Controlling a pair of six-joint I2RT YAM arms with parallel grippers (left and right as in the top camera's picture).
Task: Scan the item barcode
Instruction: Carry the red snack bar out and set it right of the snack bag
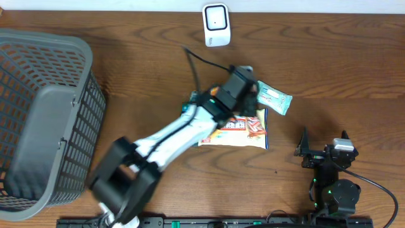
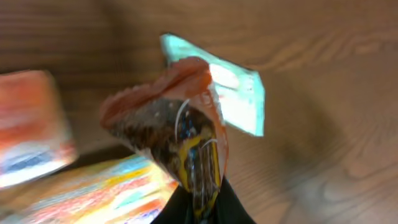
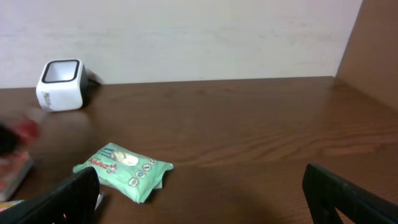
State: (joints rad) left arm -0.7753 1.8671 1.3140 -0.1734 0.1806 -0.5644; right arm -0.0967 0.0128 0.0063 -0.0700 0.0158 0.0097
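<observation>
My left gripper (image 2: 202,213) is shut on the lower edge of a brown and orange snack packet (image 2: 177,121), which stands up in front of the wrist camera. Seen from overhead, the left gripper (image 1: 245,81) hangs over the middle of the table, beside a green wipes packet (image 1: 274,98). The white barcode scanner (image 1: 216,25) stands at the table's far edge, apart from the held packet. My right gripper (image 1: 321,152) rests near the front right, open and with nothing between its fingers (image 3: 65,199).
A large colourful snack bag (image 1: 239,130) lies flat under the left arm. A grey mesh basket (image 1: 44,114) fills the left side. A cable (image 1: 201,58) runs from the left arm to its own gripper. The green wipes packet (image 3: 124,169) lies ahead of the right gripper.
</observation>
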